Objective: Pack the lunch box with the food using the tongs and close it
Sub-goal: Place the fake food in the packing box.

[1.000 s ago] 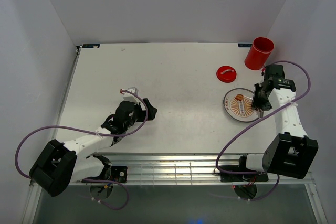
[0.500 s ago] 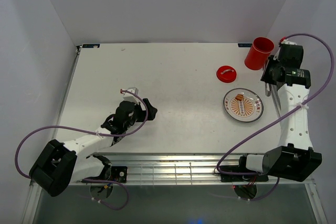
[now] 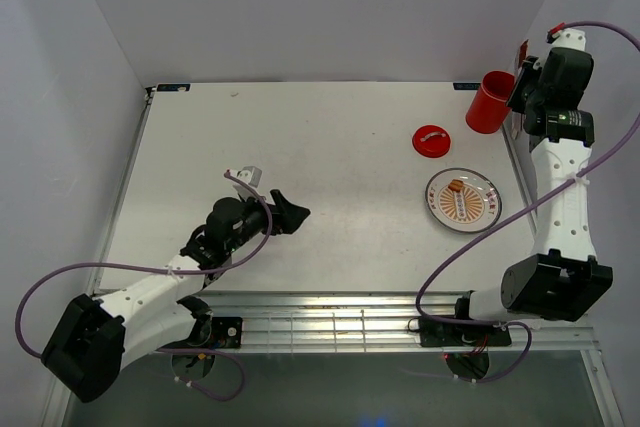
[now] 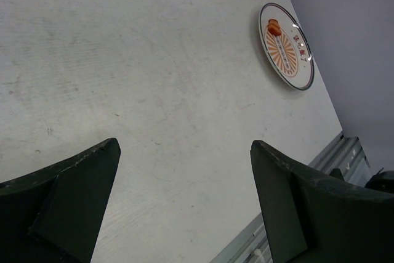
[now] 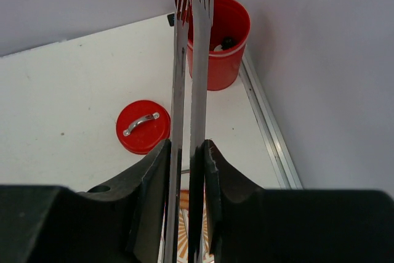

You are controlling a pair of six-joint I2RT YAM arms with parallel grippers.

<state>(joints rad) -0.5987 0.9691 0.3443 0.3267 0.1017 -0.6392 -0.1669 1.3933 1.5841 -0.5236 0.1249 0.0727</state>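
Observation:
The red lunch box stands open at the table's back right corner, with dark pieces inside. Its flat lid lies to its left, also in the right wrist view. My right gripper is shut on the silver tongs, whose tips reach over the lunch box rim. The tips look reddish-brown; I cannot tell whether food is pinched there. One brown food piece lies on the plate. My left gripper hovers open and empty over mid-table.
The orange-patterned plate sits in front of the lid, near the right edge. A metal rail and the right wall run close beside the lunch box. The back wall stands just behind it.
My right arm has risen from the plate and swung back to the lunch box, carrying the tongs. My left arm has reached slightly forward and right.

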